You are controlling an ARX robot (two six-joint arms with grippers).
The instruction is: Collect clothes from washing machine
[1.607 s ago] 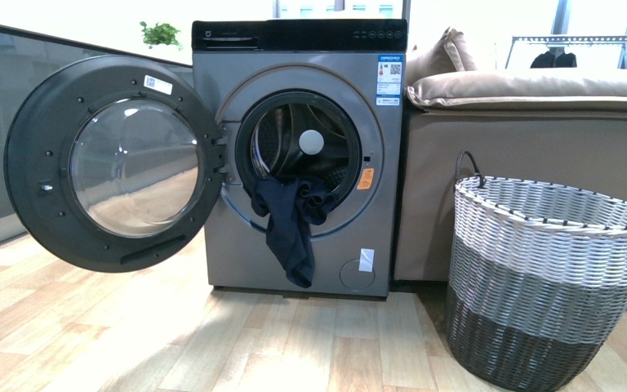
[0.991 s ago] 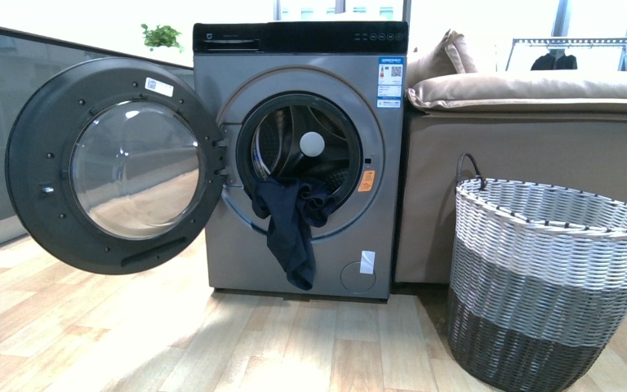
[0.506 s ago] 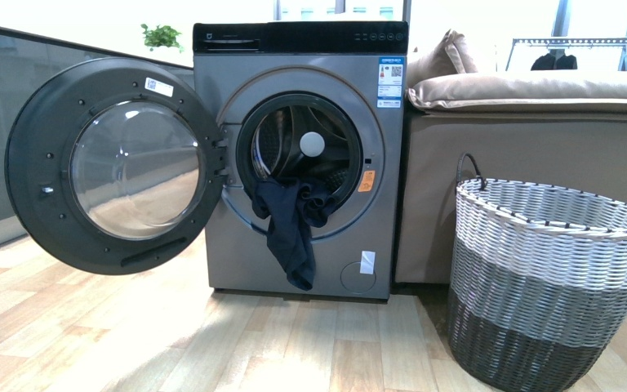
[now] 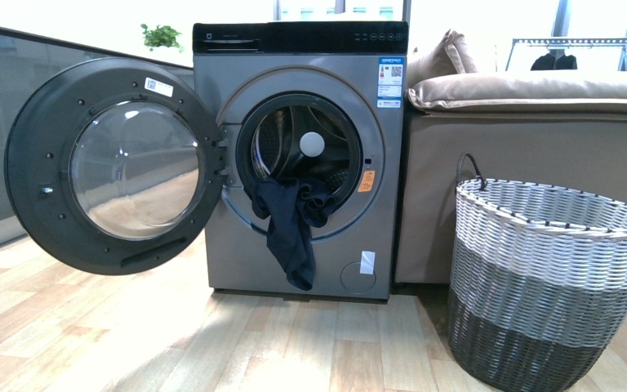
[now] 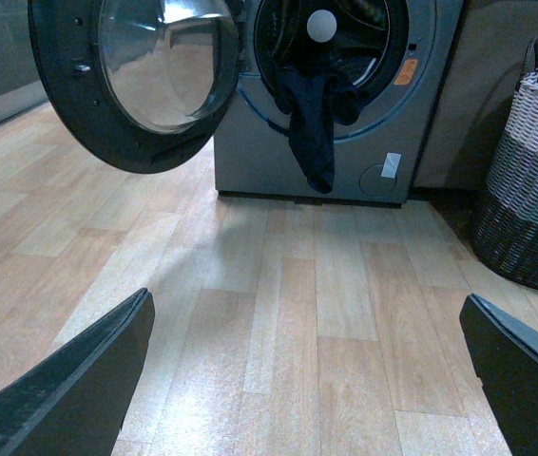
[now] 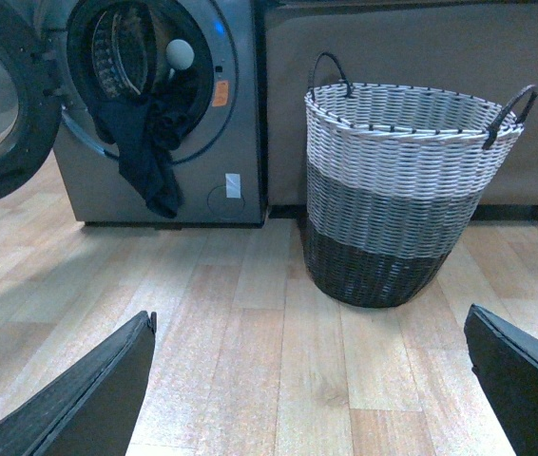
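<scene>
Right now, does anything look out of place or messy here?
Only the dark garment: it spills out of the washing machine's open drum, draped over the rim and dangling down the front. The door stands wide open; the woven basket sits upright.

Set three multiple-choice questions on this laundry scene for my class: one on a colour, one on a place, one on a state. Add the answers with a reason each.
1. What colour is the basket's top band? A red. B white. C green.
2. Where is the dark garment? A in the basket. B fully inside the washer. C hanging out of the washer's opening.
3. How is the washer door? A swung wide open. B shut. C barely ajar.

Answers:
1 B, the upper weave is white, above grey and dark bands.
2 C, it drapes over the opening's lower rim and down the front.
3 A, it stands swung out beside the opening.
</scene>
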